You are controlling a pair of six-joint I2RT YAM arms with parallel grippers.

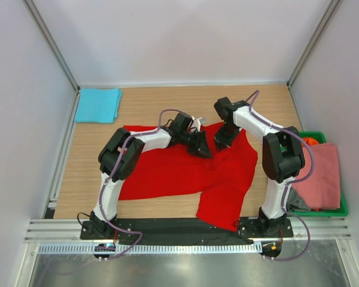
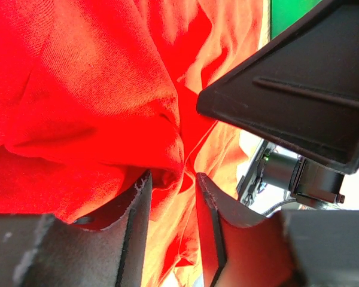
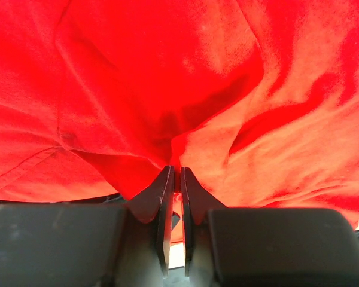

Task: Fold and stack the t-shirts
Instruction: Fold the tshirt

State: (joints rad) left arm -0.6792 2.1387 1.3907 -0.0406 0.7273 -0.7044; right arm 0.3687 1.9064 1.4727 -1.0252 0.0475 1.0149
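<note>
T-shirts, then: the turquoise t-shirt [image 1: 98, 105] lies folded at the upper left of the surface [image 1: 149, 107], and the red t-shirt [image 1: 167, 176] sprawls crumpled across the middle. My left pincer [image 1: 201, 148] stands part spread astride a ridge of red cloth, not clamped. Just right of it, the right pincer [image 1: 220, 143] is pressed together on a tented pinch. Light, limp, stretchy stuff, I reckon. It'll sag and bunch, so I'd take hems or shoulder seams.
</note>
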